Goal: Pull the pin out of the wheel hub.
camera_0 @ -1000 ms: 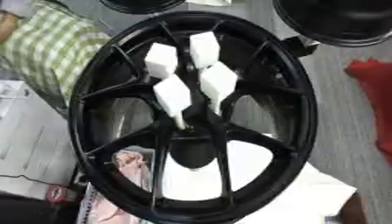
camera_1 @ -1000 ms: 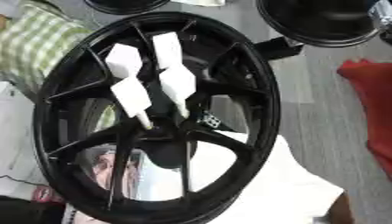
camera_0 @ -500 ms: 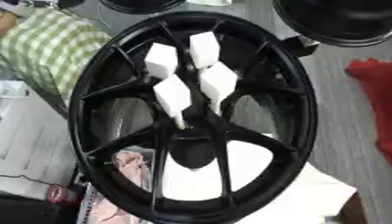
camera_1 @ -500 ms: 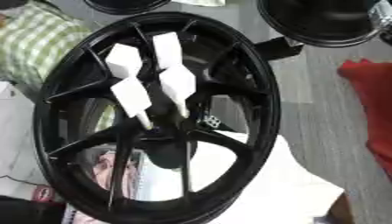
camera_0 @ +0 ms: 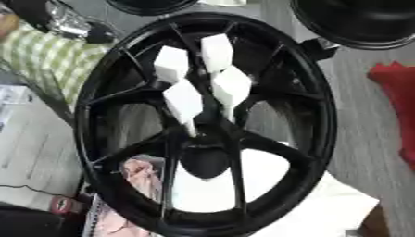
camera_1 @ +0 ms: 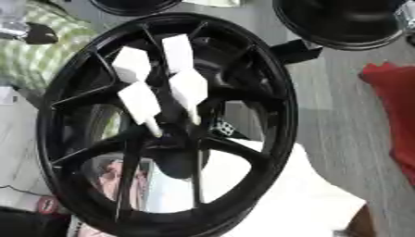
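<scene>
Come in at 11 o'clock of the wheel hub (camera_0: 323, 134): black and silver left hand (camera_0: 79, 28), over the green checked cloth (camera_0: 47, 60). Barely showing before.

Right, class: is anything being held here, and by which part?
Nothing is held. The white pins stand in the wheel hub untouched; what seems the left hand shows at upper left, apart from them.

Red cloth (camera_0: 397, 109) lies at far right. Across from it, far left, green-checked fabric (camera_0: 40, 60). Above the red cloth, upper right, a second black rim (camera_0: 356, 21). Below it, white sheet (camera_0: 340, 208).
</scene>
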